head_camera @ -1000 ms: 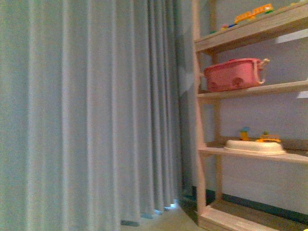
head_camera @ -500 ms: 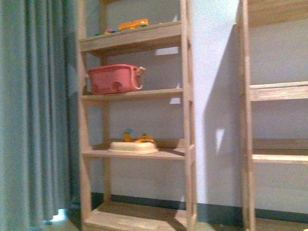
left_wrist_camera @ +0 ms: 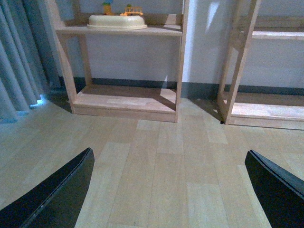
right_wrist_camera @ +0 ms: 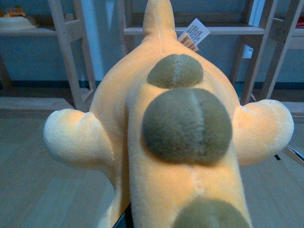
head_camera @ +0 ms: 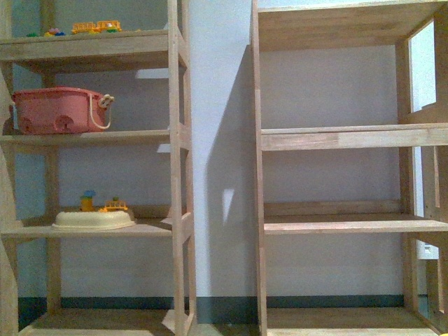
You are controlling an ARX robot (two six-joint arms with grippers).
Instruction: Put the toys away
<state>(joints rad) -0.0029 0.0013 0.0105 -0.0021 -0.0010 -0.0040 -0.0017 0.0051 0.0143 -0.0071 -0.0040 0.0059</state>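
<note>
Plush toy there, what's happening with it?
The orange plush fills the right wrist view, up off the floor, so the right arm seems to be carrying it. The left gripper hangs open with nothing in it. The robot faces wooden shelves; a pink bin and a cream tray sit on the left ones. The plush is not shelved yet.

Against the wall (head_camera: 217, 105) the left unit (head_camera: 178, 168) stands beside the right unit (head_camera: 336, 136), bearing a toy bus (head_camera: 96, 26) at upper left, a basket (head_camera: 56, 110) beneath, a tray (head_camera: 93, 220) lower still, with the plush toy (right_wrist_camera: 175, 133) held in the right gripper.
</note>
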